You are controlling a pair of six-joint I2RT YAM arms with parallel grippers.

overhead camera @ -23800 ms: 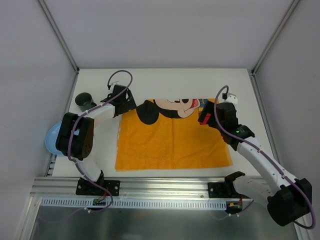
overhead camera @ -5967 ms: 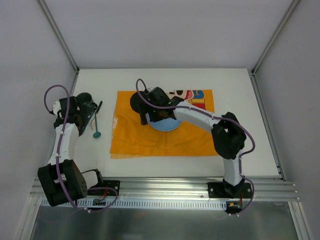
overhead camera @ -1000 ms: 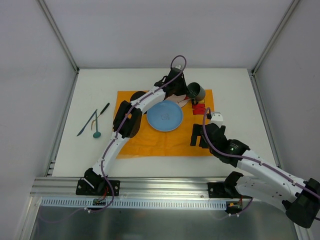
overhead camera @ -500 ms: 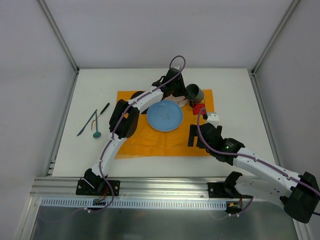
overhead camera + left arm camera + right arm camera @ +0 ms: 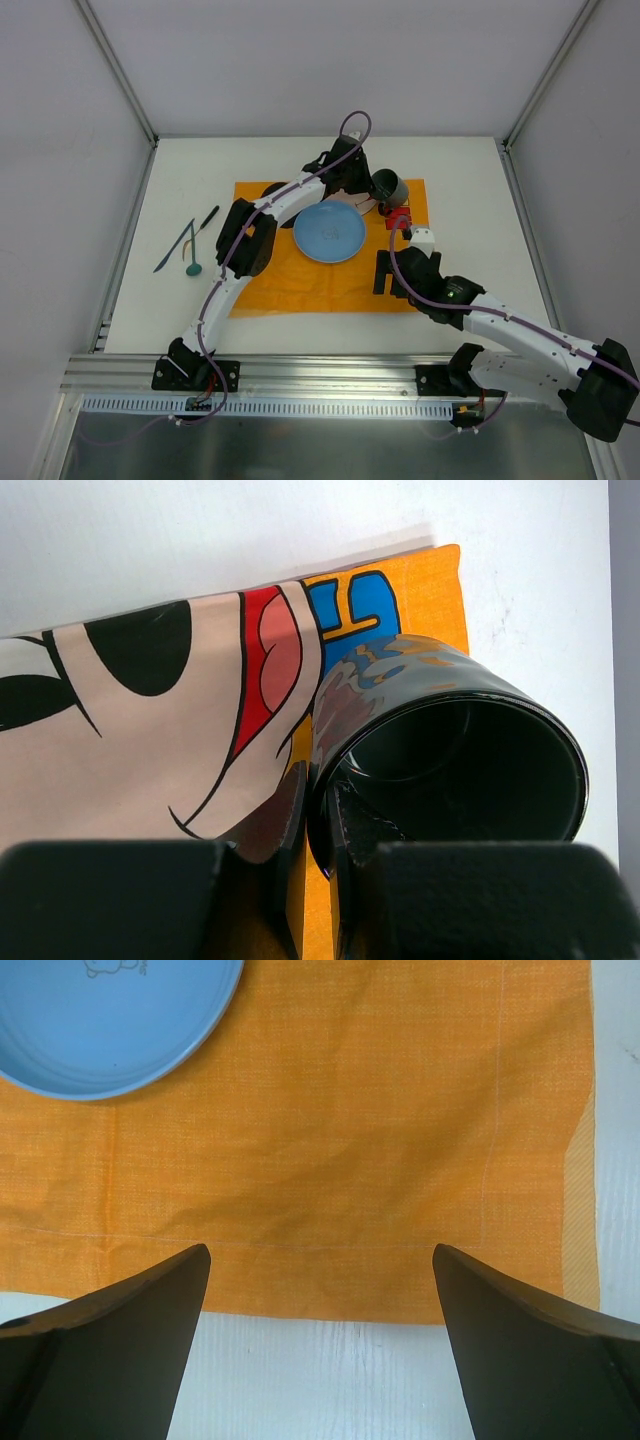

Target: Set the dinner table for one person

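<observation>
Since a second ago the left arm has drawn the dark cup [image 5: 388, 184] a little toward the placemat's [image 5: 300, 280] middle, and the right arm has edged in over the placemat's near right part. Six seconds back the cup stood off the placemat's left side, where only the cutlery [image 5: 187, 243] lies now.

The left fingers [image 5: 295, 815] are clamped on the cup's rim, one outside the wall and one inside. The cup hangs tilted over the placemat's far right corner, its mouth turned toward the wrist camera. Whether its base touches the cloth cannot be told.

The right fingers [image 5: 383, 272] stand wide apart with nothing between them, above the placemat's near right edge.

A blue plate [image 5: 329, 232] sits on the placemat's middle, just beside the cup and apart from it.

The white tabletop [image 5: 190, 180] lies under the placemat and shows bare on all sides of it. An aluminium rail runs along the tabletop's edge on the placemat's near side, and both arm bases sit there.
</observation>
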